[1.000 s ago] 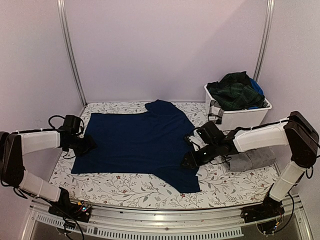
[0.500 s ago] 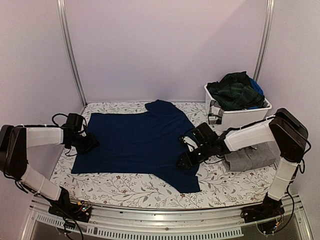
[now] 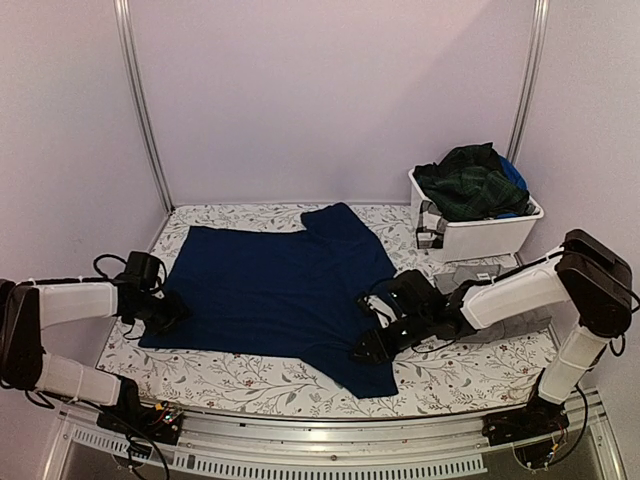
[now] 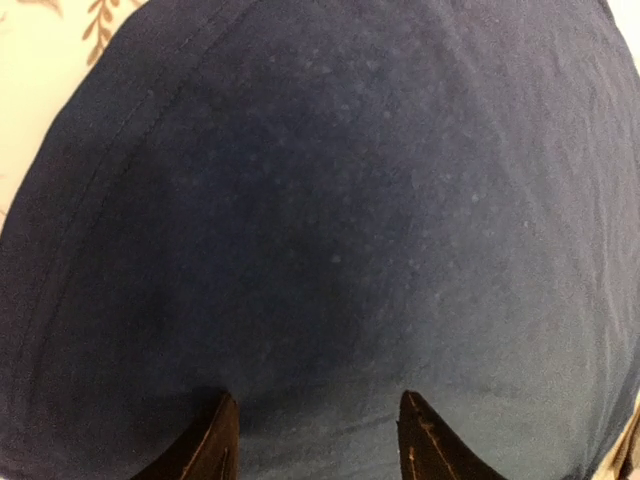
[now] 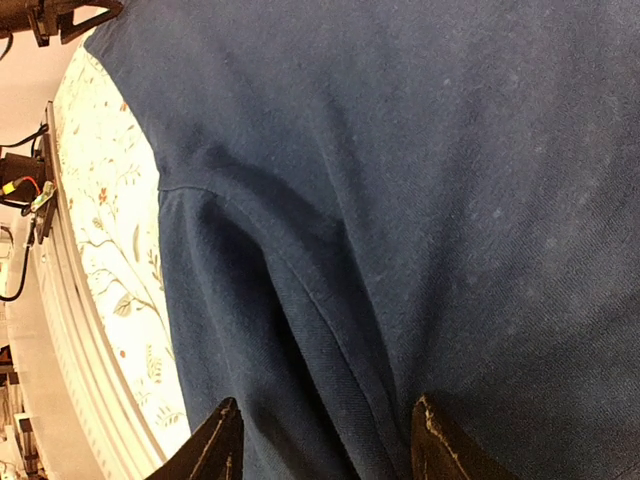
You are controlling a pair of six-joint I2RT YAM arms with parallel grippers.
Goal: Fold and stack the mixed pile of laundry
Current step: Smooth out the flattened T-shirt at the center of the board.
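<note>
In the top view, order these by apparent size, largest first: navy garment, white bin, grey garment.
1. navy garment
2. white bin
3. grey garment, partly hidden by the right arm, so less sure

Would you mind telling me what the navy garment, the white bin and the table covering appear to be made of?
Navy garment: soft woven or knit cloth, matte, likely cotton; the wrist views show fine weave, stitched seams and soft creases. White bin: rigid plastic, by its smooth, slightly glossy walls and moulded rim. Table covering: floral-printed sheet, cloth or vinyl; unclear.
</note>
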